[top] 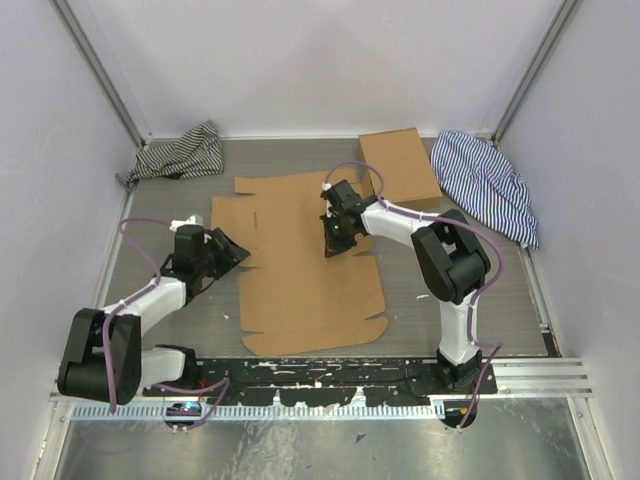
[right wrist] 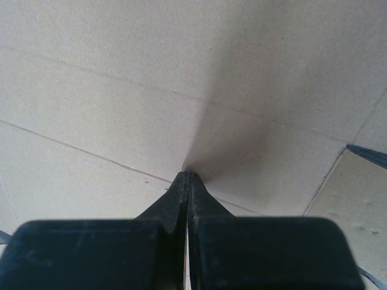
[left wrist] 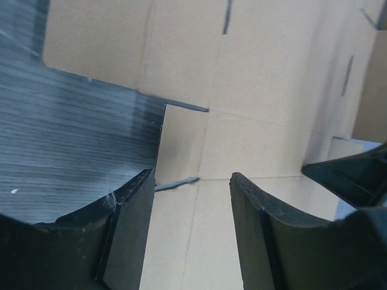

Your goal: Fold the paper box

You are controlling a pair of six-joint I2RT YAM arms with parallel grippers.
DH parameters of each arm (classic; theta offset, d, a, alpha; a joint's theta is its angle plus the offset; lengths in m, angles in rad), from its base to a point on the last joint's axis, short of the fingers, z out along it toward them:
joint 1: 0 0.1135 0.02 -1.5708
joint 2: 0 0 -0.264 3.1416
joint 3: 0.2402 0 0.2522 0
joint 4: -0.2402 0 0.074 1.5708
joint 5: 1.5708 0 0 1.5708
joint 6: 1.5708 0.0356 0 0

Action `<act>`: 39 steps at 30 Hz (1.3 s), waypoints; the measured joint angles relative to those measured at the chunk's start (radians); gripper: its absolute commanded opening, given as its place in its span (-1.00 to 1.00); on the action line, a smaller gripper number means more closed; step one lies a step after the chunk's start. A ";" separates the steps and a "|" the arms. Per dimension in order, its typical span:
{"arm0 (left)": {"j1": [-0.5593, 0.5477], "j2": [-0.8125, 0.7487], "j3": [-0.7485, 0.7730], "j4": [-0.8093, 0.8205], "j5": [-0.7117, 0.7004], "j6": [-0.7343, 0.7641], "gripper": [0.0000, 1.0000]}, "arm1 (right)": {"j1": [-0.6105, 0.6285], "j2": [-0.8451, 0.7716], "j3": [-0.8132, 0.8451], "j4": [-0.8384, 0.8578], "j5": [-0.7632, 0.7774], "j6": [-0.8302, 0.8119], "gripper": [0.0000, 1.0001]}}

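**Base plate to back wall: station findings**

Black base plate point(top: 330, 372) at the near table edge carries both arm bases; white scuffs mark its top.

1. Paper box point(top: 310, 285): lies on the grey table point(top: 500, 290) as an unfolded die-cut sheet, between the two arms, with every panel flat. Plain brown surface. The left wrist view shows its point(left wrist: 254, 90) creases, slots and a notch cut into the edge over the table point(left wrist: 72, 133).
2. Left gripper point(top: 232, 252): at the sheet's left edge, jaws part open. In its own camera, the left gripper point(left wrist: 190, 181) has the fingers straddling the board with nothing gripped. Contact with the board cannot be judged.
3. Right gripper point(top: 335, 240): over the sheet's upper middle. In its wrist view, the right gripper point(right wrist: 186, 174) has fingers pressed fully together, tips at the cardboard point(right wrist: 121, 90) near a crease, holding nothing.
4. Smaller cardboard box point(top: 400, 170): at the far side, closed, contents hidden; its near corner is partly covered by the right arm.
5. Dark striped cloth point(top: 185, 152): crumpled in the far left corner.
6. Blue-and-white striped cloth point(top: 490, 185): bunched at the far right, just beside the smaller box.
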 measured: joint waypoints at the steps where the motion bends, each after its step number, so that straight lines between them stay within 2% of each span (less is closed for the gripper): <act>1: -0.001 -0.018 0.000 -0.001 0.003 0.000 0.18 | 0.000 0.002 0.002 0.001 -0.001 0.000 -0.99; 8: -0.013 -0.036 0.014 0.024 0.021 -0.003 0.17 | 0.006 0.011 0.011 0.013 -0.010 0.002 -0.99; 17: -0.032 0.092 0.036 0.153 0.017 -0.027 0.13 | 0.019 0.019 0.014 0.038 -0.011 0.004 -0.99; 31: -0.130 0.027 0.062 0.134 0.069 -0.053 0.13 | 0.092 0.108 0.112 0.093 -0.055 0.015 -0.99; 39: -0.130 0.115 0.062 0.130 0.090 -0.053 0.08 | 0.119 0.122 0.122 0.127 -0.069 0.019 -0.99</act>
